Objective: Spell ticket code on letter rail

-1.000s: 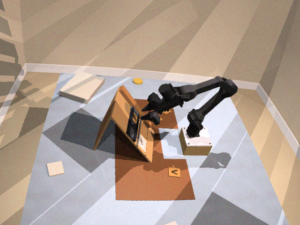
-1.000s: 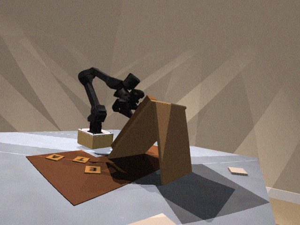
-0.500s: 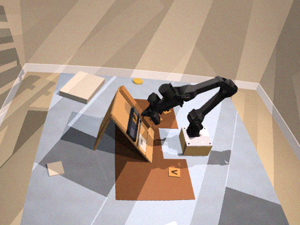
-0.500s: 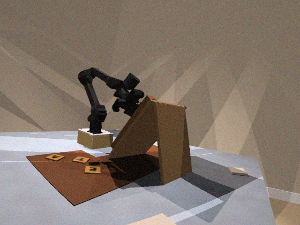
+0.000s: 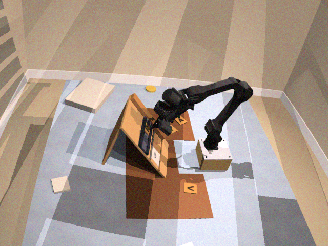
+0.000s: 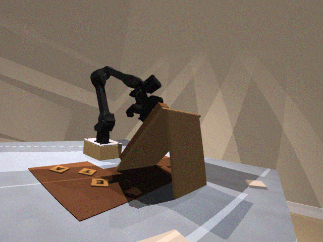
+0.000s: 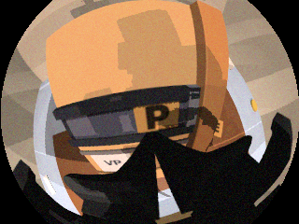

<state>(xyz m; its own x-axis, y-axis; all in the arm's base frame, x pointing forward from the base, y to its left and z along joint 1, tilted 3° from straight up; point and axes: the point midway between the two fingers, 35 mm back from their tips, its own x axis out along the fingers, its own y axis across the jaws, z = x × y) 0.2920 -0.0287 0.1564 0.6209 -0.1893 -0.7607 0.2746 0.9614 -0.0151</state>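
Fingers [image 5: 155, 124] pinched together on nothing, my tips at the lower edge of the P tile [image 7: 157, 117].

My wrist view reads the P in the dark rail [image 7: 123, 98] [image 5: 145, 135], toward the right end, and "VP" on the ticket [image 7: 112, 162] [image 5: 155, 156] below; from the exterior, the sloping board [image 7: 126, 51] [image 5: 136, 116] [image 6: 146, 145] hides its rail and ticket from me. The top view alone gives me the V tile [image 5: 190, 188], flat on the brown mat [image 5: 169, 203] [image 6: 78, 203], apart from the board. The exterior view shows the A [image 6: 59, 169] [image 5: 181, 120], T [image 6: 87, 171] and E [image 6: 99, 182] [image 7: 218, 128] tiles on the mat; from above, my arm [image 5: 211, 87] [image 6: 101, 99] crowds that side. Whether the P touches the rail's end, I cannot tell.
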